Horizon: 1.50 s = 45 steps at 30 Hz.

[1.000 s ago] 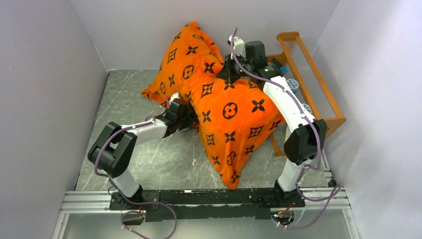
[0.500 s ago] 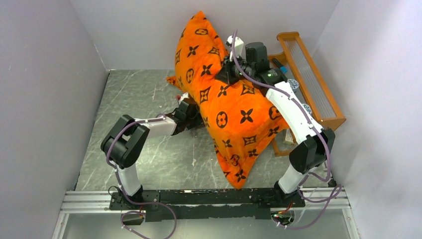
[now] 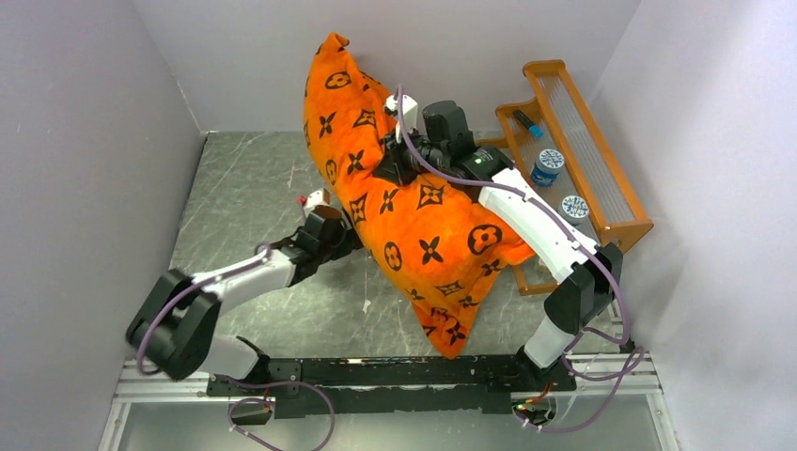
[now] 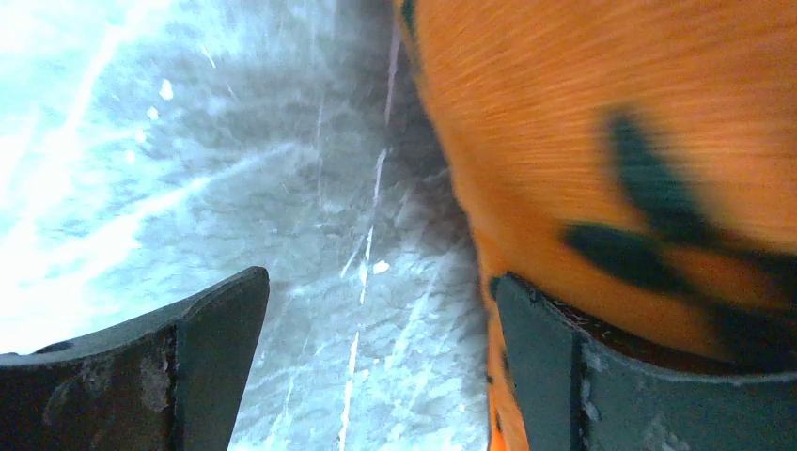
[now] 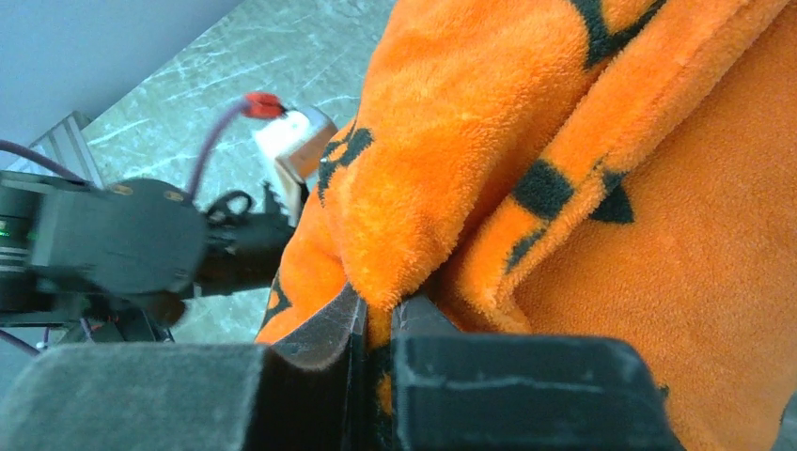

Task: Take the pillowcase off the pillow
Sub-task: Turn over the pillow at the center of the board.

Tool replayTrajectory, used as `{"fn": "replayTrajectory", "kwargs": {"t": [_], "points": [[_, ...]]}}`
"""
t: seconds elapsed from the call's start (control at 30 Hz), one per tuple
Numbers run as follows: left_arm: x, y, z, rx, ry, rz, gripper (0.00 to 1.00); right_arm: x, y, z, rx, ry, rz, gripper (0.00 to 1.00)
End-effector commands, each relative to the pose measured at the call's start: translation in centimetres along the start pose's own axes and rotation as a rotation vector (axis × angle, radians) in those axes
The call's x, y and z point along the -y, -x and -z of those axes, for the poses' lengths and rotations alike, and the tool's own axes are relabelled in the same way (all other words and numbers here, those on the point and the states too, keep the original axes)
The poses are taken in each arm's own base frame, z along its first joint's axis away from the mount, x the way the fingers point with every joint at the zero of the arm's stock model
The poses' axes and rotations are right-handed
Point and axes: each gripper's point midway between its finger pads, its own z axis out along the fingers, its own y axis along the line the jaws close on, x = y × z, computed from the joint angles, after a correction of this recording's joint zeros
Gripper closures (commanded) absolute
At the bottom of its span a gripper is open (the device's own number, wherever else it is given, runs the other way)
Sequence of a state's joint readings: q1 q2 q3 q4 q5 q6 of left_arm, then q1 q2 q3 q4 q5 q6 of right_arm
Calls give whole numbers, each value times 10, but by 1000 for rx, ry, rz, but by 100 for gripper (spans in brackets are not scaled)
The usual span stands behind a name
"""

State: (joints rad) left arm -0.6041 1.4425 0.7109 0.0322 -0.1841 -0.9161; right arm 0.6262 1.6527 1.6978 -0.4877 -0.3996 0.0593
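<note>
- Locate the bright orange plush pillowcase with dark brown flower, diamond and circle motifs [image 3: 423, 235] in the middle of the grey marbled surface [image 3: 254, 178], between the two arms.
- Note that the cover is bulged and full. It hides the pillow entirely.
- Note its attitude: the cover stands tilted. One corner points down close to the front rail, and the opposite corner rises high in front of the back wall.
- Check the right claw [image 5: 376, 318]: it is pressed together on a raised fold of the pillowcase's plush, on the upper part of the cover.
- Check the left claw [image 4: 381, 282]: it is spread wide, with bare surface showing between its fingers.
- One finger [image 4: 601, 376] of the left claw lies against the orange fabric. The other finger is apart from it.
- In the top view, the left claw sits low at the left edge of the pillowcase, near the surface.
- An orange wooden rack [image 3: 601, 178] stands along the right side and carries a blue-lidded jar [image 3: 547, 166].
</note>
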Motion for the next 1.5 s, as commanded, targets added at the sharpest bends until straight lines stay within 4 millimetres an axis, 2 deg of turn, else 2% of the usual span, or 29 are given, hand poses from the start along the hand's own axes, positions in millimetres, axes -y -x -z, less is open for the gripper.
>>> {"fn": "replayTrajectory", "kwargs": {"t": [0.0, 0.23, 0.43, 0.53, 0.7, 0.83, 0.97, 1.07, 1.13, 1.2, 1.27, 1.37, 1.47], "points": [[40, 67, 49, 222, -147, 40, 3, -46, -4, -3, -15, 138, 14, 100], [25, 98, 123, 378, -154, 35, 3, -85, -19, -22, -42, 241, 16, 100], [9, 120, 172, 472, -103, -41, 3, -126, -39, -43, -65, 325, 12, 100], [2, 119, 189, 490, -111, -54, 3, -150, -54, -55, -82, 371, 17, 100], [-23, 112, 211, 532, -98, -68, 3, -187, -77, -74, -106, 450, 20, 98], [-36, 111, 231, 610, -141, -84, 3, -206, -86, -83, -107, 499, 21, 95], [-45, 132, 270, 745, -133, -87, 3, -220, -86, -80, -111, 538, 53, 85], [-52, 149, 301, 827, -97, -122, 3, -227, -77, -70, -81, 572, 73, 72], [-64, 156, 311, 868, -35, -129, 3, -231, -68, -63, -58, 589, 84, 65], [-73, 156, 315, 887, -1, -118, 3, -235, -61, -55, -41, 609, 98, 61], [-78, 152, 310, 891, -2, -107, 3, -238, -56, -47, -24, 633, 121, 57], [-68, 152, 312, 908, -68, -133, 3, -234, -54, -40, -19, 611, 150, 49], [-67, 153, 311, 908, -62, -147, 3, -222, -56, -33, -12, 541, 177, 41]]}}
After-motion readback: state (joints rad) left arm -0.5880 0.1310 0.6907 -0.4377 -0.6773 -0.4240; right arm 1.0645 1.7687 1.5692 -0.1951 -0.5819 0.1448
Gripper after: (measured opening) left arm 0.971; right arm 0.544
